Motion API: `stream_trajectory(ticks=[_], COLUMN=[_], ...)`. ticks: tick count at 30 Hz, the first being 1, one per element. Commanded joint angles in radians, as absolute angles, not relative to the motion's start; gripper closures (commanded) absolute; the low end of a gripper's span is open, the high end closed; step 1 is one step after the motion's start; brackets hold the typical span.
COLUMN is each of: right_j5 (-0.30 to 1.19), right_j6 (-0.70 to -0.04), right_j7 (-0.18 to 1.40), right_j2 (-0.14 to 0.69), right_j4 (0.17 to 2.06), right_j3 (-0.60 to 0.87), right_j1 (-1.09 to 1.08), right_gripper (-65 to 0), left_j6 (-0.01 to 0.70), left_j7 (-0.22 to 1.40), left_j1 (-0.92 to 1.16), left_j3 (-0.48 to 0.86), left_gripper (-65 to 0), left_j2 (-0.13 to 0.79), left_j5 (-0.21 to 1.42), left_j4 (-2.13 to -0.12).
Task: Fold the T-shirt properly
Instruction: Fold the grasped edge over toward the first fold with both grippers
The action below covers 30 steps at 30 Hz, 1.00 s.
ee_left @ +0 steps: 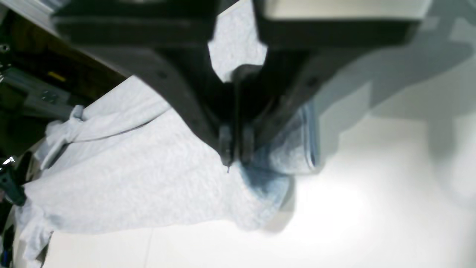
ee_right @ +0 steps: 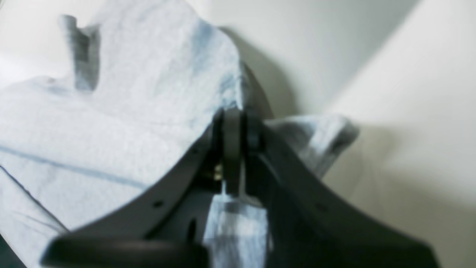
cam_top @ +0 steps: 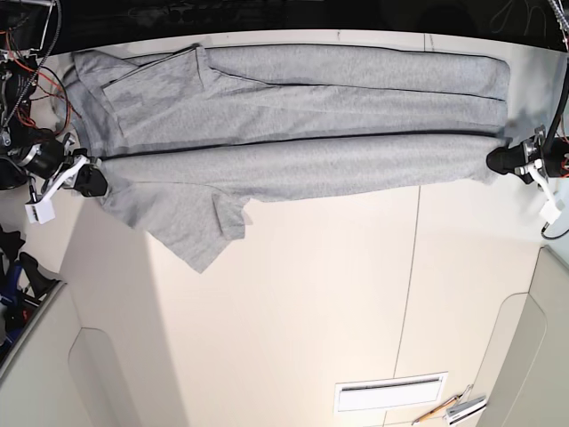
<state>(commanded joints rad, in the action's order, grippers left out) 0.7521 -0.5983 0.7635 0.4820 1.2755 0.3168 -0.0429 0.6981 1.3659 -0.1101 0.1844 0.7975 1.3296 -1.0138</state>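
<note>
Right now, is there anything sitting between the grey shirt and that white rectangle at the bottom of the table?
In the base view, only bare table shows between the T-shirt and the white rectangle.

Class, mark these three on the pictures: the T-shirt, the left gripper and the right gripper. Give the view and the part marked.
T-shirt (cam_top: pixel 311 107): base view, on its cloth between the grippers.
Left gripper (ee_left: pixel 237 158): left wrist view, between its fingertips.
Right gripper (ee_right: pixel 233 115): right wrist view, between its fingertips.
</note>
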Motion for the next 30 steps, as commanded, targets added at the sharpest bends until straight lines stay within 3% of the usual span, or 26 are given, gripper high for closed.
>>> stream_trajectory(ticks=[8, 10, 12, 19, 25, 30], right_j5=[0.752, 0.752, 0.765, 0.776, 0.585, 0.482], right_j6=[-0.598, -0.598, -0.597, -0.596, -0.587, -0.584], right_j7=[0.759, 0.76, 0.752, 0.703, 0.599, 0.511], right_j2=[0.479, 0.479, 0.479, 0.432, 0.322, 0.297], right_j4=[1.274, 1.274, 1.275, 1.277, 1.263, 1.139], right_j3=[0.317, 0.317, 0.317, 0.372, 0.363, 0.263], right_j1=[-0.002, -0.002, -0.005, -0.106, -0.195, -0.279], right_gripper=[-0.6, -20.0, -32.0, -32.5, -32.6, -32.6], left_j6=[0.698, 0.698, 0.698, 0.698, 0.698, 0.698], left_j7=[1.36, 1.357, 1.357, 1.358, 1.358, 1.359], left_j1=[-0.066, -0.066, -0.067, -0.066, -0.066, -0.066], left_j3=[0.184, 0.184, 0.184, 0.184, 0.184, 0.184], left_gripper=[0.0, 0.0, 0.0, 0.0, 0.0, 0.0], left_j2=[0.781, 0.778, 0.779, 0.779, 0.779, 0.779], left_j5=[1.327, 1.327, 1.327, 1.327, 1.328, 1.327], left_j4=[-1.013, -1.013, -1.013, -1.013, -1.013, -1.013])
